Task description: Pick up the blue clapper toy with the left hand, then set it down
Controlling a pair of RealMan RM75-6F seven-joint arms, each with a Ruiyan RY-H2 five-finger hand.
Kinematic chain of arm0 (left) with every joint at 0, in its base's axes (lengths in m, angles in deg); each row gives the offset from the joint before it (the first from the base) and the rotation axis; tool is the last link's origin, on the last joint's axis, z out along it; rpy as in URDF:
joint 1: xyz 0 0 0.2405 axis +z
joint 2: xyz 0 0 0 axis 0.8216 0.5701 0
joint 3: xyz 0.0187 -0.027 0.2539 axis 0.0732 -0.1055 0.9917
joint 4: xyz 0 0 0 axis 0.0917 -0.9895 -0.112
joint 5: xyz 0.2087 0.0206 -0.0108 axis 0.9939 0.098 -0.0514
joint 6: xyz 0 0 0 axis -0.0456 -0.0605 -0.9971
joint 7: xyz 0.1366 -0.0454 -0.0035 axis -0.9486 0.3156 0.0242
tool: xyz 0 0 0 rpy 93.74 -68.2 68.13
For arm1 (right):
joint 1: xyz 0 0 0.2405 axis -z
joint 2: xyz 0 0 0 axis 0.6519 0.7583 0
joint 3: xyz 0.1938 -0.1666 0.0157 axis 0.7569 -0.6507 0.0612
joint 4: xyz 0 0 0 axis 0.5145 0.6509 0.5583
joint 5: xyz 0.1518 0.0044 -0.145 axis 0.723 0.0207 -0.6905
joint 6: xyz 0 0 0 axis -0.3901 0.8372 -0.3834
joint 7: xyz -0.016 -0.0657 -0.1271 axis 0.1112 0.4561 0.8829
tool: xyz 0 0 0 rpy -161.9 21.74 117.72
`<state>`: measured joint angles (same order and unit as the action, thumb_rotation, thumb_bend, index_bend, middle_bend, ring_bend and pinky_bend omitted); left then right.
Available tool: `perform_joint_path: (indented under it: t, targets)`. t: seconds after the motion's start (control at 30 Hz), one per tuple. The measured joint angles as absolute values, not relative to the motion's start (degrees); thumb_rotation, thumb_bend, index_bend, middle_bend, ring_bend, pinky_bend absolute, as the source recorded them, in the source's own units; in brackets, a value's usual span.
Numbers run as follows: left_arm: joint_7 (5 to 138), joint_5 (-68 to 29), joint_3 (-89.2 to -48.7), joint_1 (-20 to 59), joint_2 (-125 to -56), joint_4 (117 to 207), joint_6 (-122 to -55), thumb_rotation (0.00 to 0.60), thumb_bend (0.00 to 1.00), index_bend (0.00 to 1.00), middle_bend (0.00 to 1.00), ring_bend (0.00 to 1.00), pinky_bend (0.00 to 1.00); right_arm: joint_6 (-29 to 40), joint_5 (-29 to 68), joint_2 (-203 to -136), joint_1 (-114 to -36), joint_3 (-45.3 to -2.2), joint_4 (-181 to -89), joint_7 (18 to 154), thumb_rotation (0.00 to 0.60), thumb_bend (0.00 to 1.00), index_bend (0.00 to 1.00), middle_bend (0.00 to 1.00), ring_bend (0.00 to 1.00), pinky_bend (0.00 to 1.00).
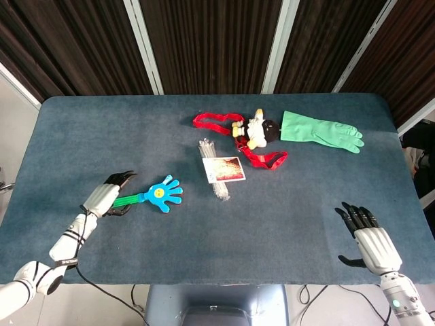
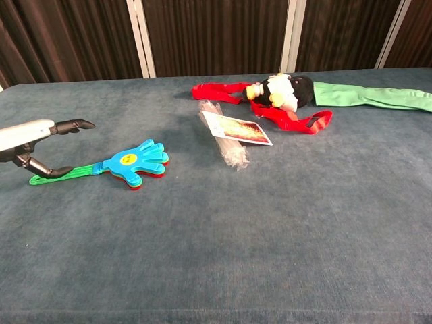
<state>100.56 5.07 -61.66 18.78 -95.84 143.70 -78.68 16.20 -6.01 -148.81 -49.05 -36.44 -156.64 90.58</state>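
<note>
The blue clapper toy [image 1: 157, 195] lies flat on the table [image 1: 81, 129], toward the left front part of the blue-grey cloth. Its long axis runs roughly left to right as the head camera sees it, tilted a little: the blue hand-shaped end with its spread fingers points to the right, toward the middle of the table, and the green handle [image 1: 124, 200] trails off to the left. A sliver of red shows under the blue palm in the chest view [image 2: 137, 164].

The left hand [image 1: 109, 197] sits right at the handle end of the toy. Its fingers are spread apart, holding nothing: in the chest view one dark finger [image 2: 73, 125] reaches out above the handle and another curls below, down by the green strip, with the handle lying on the cloth between them. Whether a fingertip touches the handle I cannot tell.

The right hand [image 1: 367, 239] hangs near the front right corner of the table, fingers spread and empty, well apart from everything.

Further back, near the middle, a clear plastic packet with a printed card [image 1: 219, 173] lies just beyond the toy's fingers. Behind it is a small stuffed doll [image 1: 258, 130] tangled with a red strap [image 1: 255, 155], and beside that to the right a green rubber glove [image 1: 319, 132] lies flat, its fingers pointing right.
</note>
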Motion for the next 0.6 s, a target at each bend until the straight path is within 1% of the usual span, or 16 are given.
perform_joint_path:
  t: [0.03, 0.13, 0.23, 0.27, 0.43, 0.5, 0.6]
  targets:
    - [98.3, 4.7, -61.9, 19.2, -95.1, 145.2, -79.4, 0.6, 0.37, 0.0, 0.0, 0.0, 0.02, 16.5, -6.2, -148.8, -48.9, -36.5, -156.7, 90.5, 0.6, 0.19, 0.0, 0.0, 0.0, 0.0]
    - [90.3, 4.2, -62.4, 21.7, -92.6, 150.5, -84.7, 0.6, 0.38, 0.0, 0.0, 0.0, 0.0, 17.1, -6.6, -148.8, -48.7, -36.4, -156.5, 90.5, 0.6, 0.19, 0.0, 0.0, 0.0, 0.0]
    - [84.4, 4.9, -62.1, 25.6, -90.6, 155.1, -93.5, 0.6, 0.38, 0.0, 0.0, 0.0, 0.0, 17.3, -6.8, -149.0, -48.7, -36.4, -156.3, 90.6, 0.6, 0.19, 0.0, 0.0, 0.0, 0.0]
    - [82.6, 5.5, -61.8, 27.5, -89.9, 156.6, -97.7, 0.6, 0.38, 0.0, 0.0, 0.0, 0.0, 17.3, -6.8, -149.0, -48.7, -36.4, -156.3, 90.6, 0.6, 0.19, 0.0, 0.0, 0.0, 0.0]
    - [75.4, 8.6, -59.6, 37.0, -88.2, 161.0, -114.1, 0.6, 0.38, 0.0, 0.0, 0.0, 0.0, 17.9, -7.0, -149.4, -48.5, -36.2, -156.0, 90.8, 0.6, 0.19, 0.0, 0.0, 0.0, 0.0]
    - [73.0, 10.0, -58.6, 41.0, -87.8, 162.4, -118.8, 0.6, 0.37, 0.0, 0.0, 0.0, 0.0, 18.0, -6.9, -149.5, -48.5, -36.2, -156.0, 90.9, 0.6, 0.19, 0.0, 0.0, 0.0, 0.0]
    - [71.6, 12.2, -57.3, 43.8, -86.8, 163.3, -121.5, 0.6, 0.37, 0.0, 0.0, 0.0, 0.0, 18.9, -7.1, -149.7, -48.2, -36.1, -156.0, 91.3, 0.6, 0.18, 0.0, 0.0, 0.0, 0.0]
